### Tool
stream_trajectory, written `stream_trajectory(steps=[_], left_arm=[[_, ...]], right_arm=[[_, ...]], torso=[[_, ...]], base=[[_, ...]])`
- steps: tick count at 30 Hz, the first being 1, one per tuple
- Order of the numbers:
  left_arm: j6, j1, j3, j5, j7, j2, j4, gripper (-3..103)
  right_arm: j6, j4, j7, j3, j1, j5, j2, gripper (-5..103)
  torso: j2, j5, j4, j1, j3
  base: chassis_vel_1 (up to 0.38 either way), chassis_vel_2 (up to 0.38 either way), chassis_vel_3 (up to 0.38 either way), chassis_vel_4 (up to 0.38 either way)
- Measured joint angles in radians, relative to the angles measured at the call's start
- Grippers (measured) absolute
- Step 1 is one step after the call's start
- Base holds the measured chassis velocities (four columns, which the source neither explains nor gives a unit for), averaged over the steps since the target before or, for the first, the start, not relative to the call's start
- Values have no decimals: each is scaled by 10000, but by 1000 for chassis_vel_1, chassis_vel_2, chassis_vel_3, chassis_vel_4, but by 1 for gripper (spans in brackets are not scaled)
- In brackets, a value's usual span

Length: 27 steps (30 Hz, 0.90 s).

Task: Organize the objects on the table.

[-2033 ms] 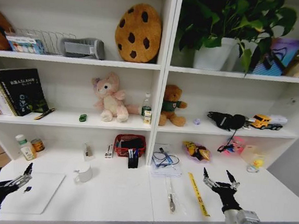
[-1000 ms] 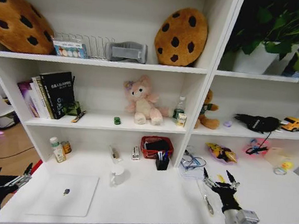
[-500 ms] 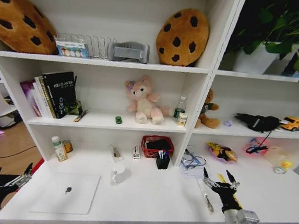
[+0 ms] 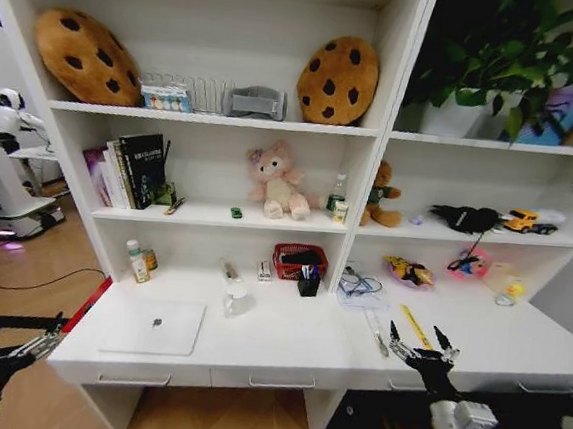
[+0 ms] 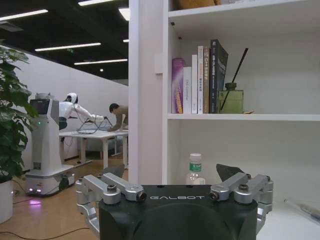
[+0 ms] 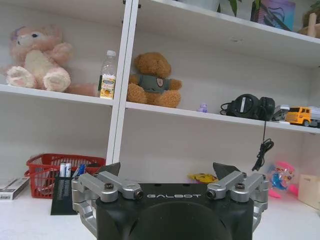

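From the head camera you see the silver Apple laptop (image 4: 153, 325) lying closed at the left of the white desk (image 4: 275, 349), a black pen cup (image 4: 309, 284) holding pens beside a red basket (image 4: 295, 262), and a yellow ruler (image 4: 416, 326) at the right. The left gripper (image 4: 24, 346) hangs off the desk's left end, fingers released; the right gripper (image 4: 422, 348) hovers at the front edge, fingers spread.

Your left wrist camera reads "GALBOT" on the left gripper (image 5: 176, 191), with a small bottle (image 5: 195, 170) ahead.

Your right wrist camera shows "GALBOT" on the right gripper (image 6: 169, 186).
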Motion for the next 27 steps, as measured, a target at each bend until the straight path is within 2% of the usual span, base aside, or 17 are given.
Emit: stream_trajectory(steps=[1, 2, 6, 7, 10, 11, 13, 15, 17, 18, 27], left_arm=[[0, 0, 0, 1, 0, 0, 0, 100], [-1, 0, 0, 0, 3, 0, 0, 100], [0, 0, -1, 0, 2, 0, 0, 100], [0, 0, -3, 0, -2, 0, -1, 100], [0, 1, -1, 0, -2, 0, 0, 100], [0, 2, -2, 0, -3, -2, 0, 100], [0, 2, -1, 0, -2, -2, 0, 100], [0, 1, 0, 0, -6, -1, 1, 100], [0, 1, 0, 0, -6, -1, 1, 100], [0, 0, 0, 0, 0, 0, -2, 100], [0, -1, 2, 0, 4, 0, -3, 100]], right_arm=[[0, 0, -3, -2, 0, 0, 1, 100], [0, 0, 0, 0, -1, 0, 1, 100], [1, 0, 0, 1, -1, -1, 0, 100], [0, 0, -1, -2, -3, 0, 1, 100], [0, 1, -1, -1, -3, 0, 1, 100], [0, 0, -1, -1, -3, 0, 2, 100], [1, 0, -1, -1, -4, 0, 2, 100], [1, 1, -1, -1, -3, 0, 2, 100], [1, 1, -1, -1, -3, 0, 2, 100], [1, 0, 1, 0, -4, 0, 2, 100], [0, 1, -5, -1, 8, 0, 0, 100]], torso=[[2, 7, -1, -1, -1], [2, -4, -1, -1, -1], [1, -5, 0, -1, 0], [2, 12, -1, -4, -1], [4, -8, 3, -6, -2], [7, 10, 2, -11, -4], [8, 6, 2, -12, -4], [7, -12, 1, -11, -4], [7, -12, 1, -11, -4], [5, 8, -8, -8, -3], [-5, 0, 4, 12, 4]], base=[[360, -318, -344, 308], [360, -314, -371, 294], [390, -331, -388, 327], [377, -329, -386, 331], [375, -285, -398, 262], [302, -113, -340, 134], [302, 22, -290, 134], [162, 99, -279, 29], [86, 177, -279, 29], [64, 123, -204, -191], [175, 186, -98, -258]])
